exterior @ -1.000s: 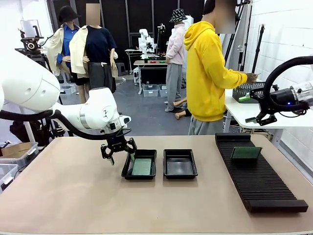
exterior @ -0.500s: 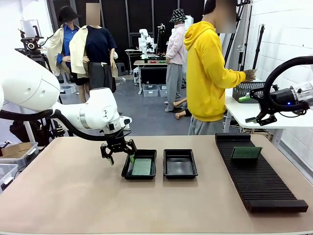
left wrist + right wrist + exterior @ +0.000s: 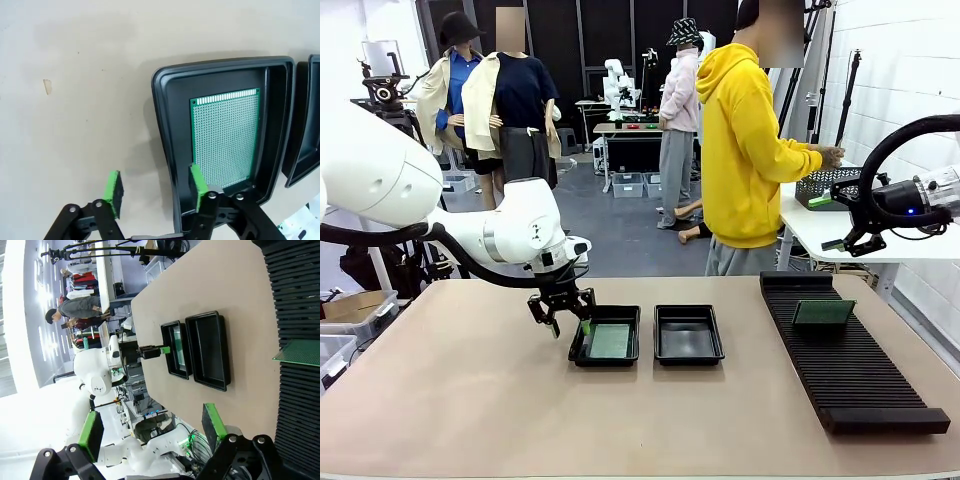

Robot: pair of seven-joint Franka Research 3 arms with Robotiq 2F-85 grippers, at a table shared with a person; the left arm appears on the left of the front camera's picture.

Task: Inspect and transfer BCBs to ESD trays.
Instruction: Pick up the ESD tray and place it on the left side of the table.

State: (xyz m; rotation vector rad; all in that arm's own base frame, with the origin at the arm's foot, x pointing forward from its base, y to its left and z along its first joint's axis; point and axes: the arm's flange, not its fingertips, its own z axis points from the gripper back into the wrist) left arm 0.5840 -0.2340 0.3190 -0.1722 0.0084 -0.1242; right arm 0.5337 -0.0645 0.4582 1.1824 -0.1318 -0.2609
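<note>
You're looking at a table (image 3: 450, 400) with a rack (image 3: 850, 380) on its right side and two trays in the middle. The left tray (image 3: 575, 350) is carrying the flat BCB (image 3: 610, 341) on its floor, and the right tray (image 3: 688, 335) is sitting bare. The racked BCB (image 3: 823, 313) is standing on edge in the far slots.

The left gripper (image 3: 156, 185) is hovering astride the left tray's rim. Its fingers are partly spread and holding nothing, with one pad over the table and one inside the tray. The right gripper (image 3: 151, 429) is hanging up past the rack, fingers wide and empty.

The boards are looking thin, light, stiff, slick-faced and probably scratch-prone. You'd be pinching the racked one lightly by its free top edge.
</note>
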